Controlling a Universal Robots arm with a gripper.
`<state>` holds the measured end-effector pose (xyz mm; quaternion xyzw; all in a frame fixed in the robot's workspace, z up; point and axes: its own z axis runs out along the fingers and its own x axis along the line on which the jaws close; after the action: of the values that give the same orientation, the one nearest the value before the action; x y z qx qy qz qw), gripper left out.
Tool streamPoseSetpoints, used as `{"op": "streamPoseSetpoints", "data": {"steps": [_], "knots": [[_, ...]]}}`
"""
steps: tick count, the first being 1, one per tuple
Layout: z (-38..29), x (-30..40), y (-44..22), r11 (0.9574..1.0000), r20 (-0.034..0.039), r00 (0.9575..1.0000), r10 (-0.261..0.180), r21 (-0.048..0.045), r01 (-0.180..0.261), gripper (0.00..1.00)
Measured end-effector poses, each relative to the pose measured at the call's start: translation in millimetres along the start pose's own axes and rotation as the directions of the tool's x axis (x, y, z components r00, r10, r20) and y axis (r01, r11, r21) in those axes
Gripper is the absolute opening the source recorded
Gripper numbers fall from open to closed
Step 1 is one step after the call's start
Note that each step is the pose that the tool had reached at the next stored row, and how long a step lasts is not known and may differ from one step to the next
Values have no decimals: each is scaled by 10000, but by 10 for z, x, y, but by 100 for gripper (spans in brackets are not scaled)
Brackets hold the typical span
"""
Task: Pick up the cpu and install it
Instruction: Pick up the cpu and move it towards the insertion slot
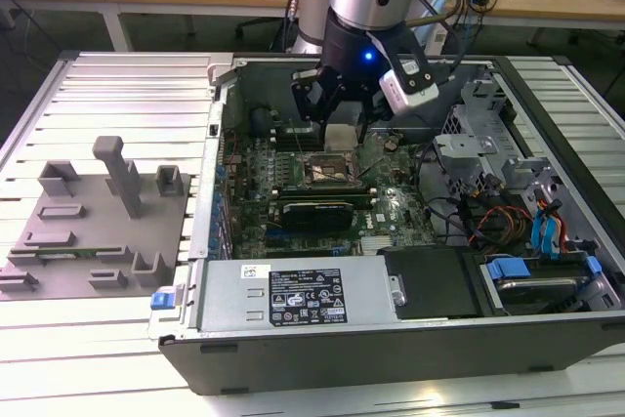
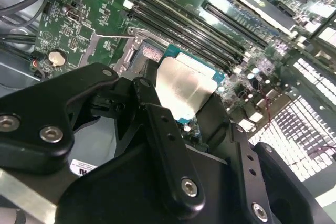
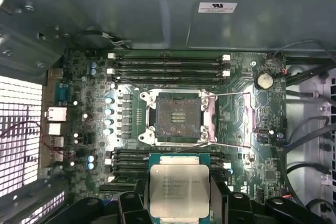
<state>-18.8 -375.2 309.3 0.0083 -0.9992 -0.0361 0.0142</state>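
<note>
— Looking at the exterior view, where's the cpu point(image 1: 341, 137)?
— Clamped in the gripper point(image 1: 342, 130), held over the motherboard point(image 1: 391, 207) near the open socket point(image 1: 330, 169).
— Second wrist view?
— The fingers point(image 2: 157, 124) pinch opposite edges, silvery lid showing.
— First wrist view?
— The cpu point(image 3: 179, 190) hangs apart from the bare socket point(image 3: 179, 116). I'd judge it light, stiff and fragile underneath, so grip the edges only.
</note>
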Motion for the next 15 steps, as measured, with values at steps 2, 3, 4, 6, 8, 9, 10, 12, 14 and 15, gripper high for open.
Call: {"op": "streamPoseSetpoints", "data": {"steps": [2,3,4,6,8,9,10,12,14,15], "knots": [[61,-12,35,10000,0,10000,-1,-22,1,55],[82,-14,53,10000,0,10000,-2,-30,2,55],[98,-15,69,10000,0,10000,-2,-36,2,55],[145,-16,120,10000,1,10000,-2,-50,2,55],[179,-18,156,10000,0,10000,-3,-57,3,55],[203,-19,178,10000,0,10000,-3,-63,3,55],[233,-20,206,10000,1,10000,-3,-71,3,55],[264,-22,233,10000,1,10000,-3,-77,3,55],[307,-24,279,10000,1,10000,-4,-80,4,55],[321,-25,295,10000,2,10000,-4,-80,4,55]]}}
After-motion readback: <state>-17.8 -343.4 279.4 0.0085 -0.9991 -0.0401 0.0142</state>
